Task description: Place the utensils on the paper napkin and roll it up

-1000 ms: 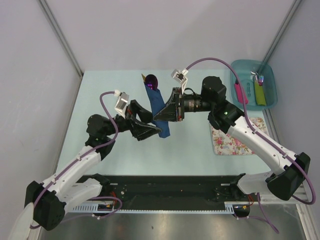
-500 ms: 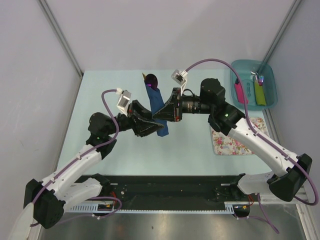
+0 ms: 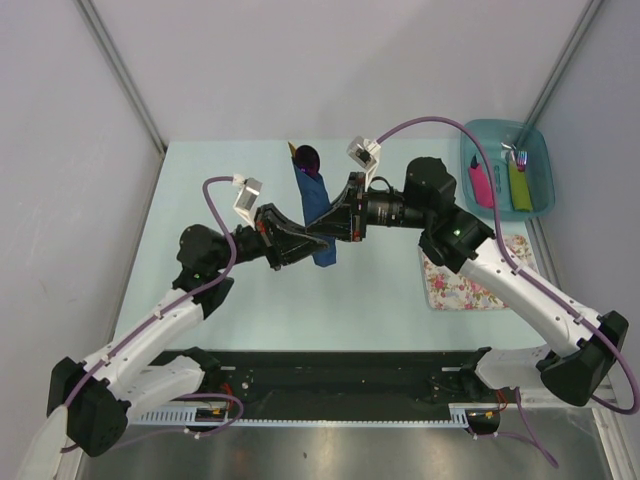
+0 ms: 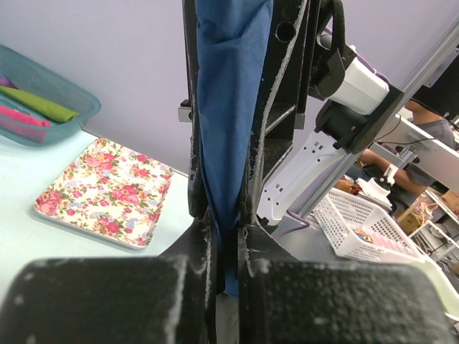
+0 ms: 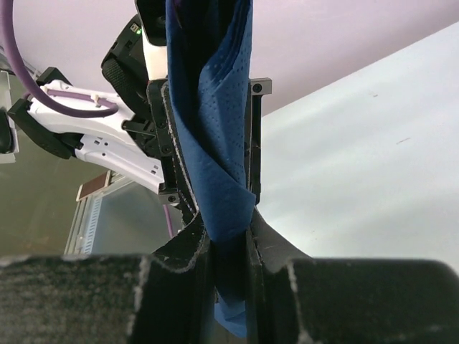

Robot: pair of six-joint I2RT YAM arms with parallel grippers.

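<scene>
1. We see the paper napkin (image 3: 312,192) rolled into a slim dark-blue tube over the middle of the pale green table (image 3: 200,300). Its long axis runs from the far centre toward the near right.
2. At the tube's far end the spoon (image 3: 306,157) shows its glossy purple bowl. The tan tip of the wooden knife (image 3: 291,150) peeks out just beside it, and both point away from the arm bases.
3. The paper is thin and matte. The right wrist view shows fine dimples on it and loose, overlapping wraps.
4. The left gripper (image 3: 312,245) pinches the tube's near end from the left. In its wrist view the blue paper fills the narrow gap between black, gritty pads (image 4: 247,251).
5. The right gripper (image 3: 328,222) clamps the tube from the right, just beyond the left one, with a short tail of paper hanging past its fingers.
6. A floral mat (image 3: 455,285) and a teal bin (image 3: 540,150) sit close together to the right.
</scene>
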